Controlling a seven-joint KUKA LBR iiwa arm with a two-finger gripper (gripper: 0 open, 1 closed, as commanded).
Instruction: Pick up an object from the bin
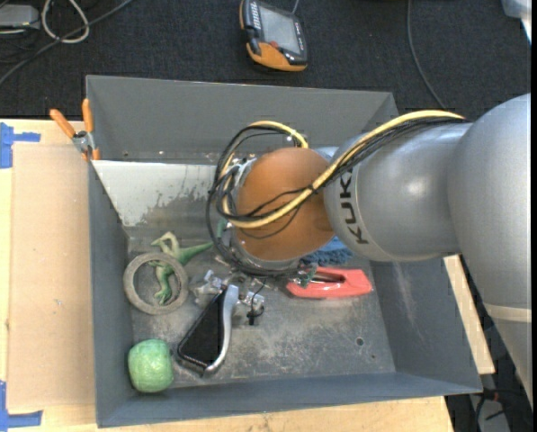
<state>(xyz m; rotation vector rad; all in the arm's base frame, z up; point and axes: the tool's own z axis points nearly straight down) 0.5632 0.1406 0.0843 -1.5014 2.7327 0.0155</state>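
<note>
Half overhung the red-handled item (205, 336) with the tool (237, 302); could not tell its spread. Judged stiff, weighty, slick; best taken across the narrow middle.

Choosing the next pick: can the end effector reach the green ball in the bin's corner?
Probably yes: the green ball lies uncovered, though the bin wall and a black tool sit close beside it.
</note>
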